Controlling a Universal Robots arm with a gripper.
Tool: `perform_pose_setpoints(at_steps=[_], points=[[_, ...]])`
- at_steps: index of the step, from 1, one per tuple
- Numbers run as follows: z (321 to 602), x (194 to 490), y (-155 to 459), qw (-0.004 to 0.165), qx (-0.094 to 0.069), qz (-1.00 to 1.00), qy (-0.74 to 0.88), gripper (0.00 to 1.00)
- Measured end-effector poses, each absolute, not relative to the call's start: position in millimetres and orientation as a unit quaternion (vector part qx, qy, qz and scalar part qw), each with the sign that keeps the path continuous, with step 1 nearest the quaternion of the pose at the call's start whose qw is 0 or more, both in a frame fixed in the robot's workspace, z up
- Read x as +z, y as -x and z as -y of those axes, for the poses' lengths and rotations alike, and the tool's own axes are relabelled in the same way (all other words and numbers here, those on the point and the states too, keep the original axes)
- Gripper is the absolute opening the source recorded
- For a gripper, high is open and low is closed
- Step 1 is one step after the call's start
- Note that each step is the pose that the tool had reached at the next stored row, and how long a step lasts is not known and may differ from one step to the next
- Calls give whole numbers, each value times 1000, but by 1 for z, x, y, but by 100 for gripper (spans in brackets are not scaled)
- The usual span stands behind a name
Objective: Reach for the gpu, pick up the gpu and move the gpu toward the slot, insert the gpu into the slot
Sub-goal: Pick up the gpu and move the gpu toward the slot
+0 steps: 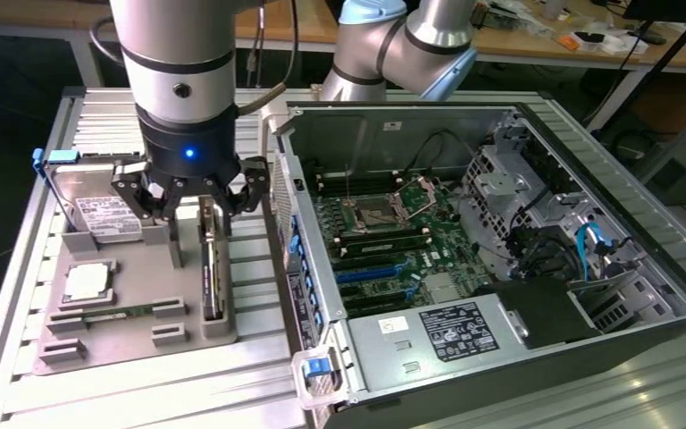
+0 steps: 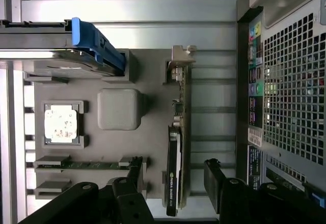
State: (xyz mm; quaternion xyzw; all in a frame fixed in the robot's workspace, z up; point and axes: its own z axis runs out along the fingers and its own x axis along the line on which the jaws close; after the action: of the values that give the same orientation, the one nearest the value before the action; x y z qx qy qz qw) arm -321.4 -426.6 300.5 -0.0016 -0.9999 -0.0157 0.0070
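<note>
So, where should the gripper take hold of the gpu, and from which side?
Probably from above: the gpu stands on its long edge in the gray holder, so its upper edge is free. Pinch across the thin card, one finger on each face, near the middle.

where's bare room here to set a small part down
Free: ribbed metal table in the exterior view's foreground, bordered by the grey holder tray and table edge. Crowded: open claw straddles the green gpu card beside the black computer case.
</note>
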Motion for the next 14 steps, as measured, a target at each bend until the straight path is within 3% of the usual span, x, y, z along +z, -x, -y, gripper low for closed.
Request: perform_pose_setpoints(at_steps=[14], points=[[427,267,321,6,-16,1000,20,60]])
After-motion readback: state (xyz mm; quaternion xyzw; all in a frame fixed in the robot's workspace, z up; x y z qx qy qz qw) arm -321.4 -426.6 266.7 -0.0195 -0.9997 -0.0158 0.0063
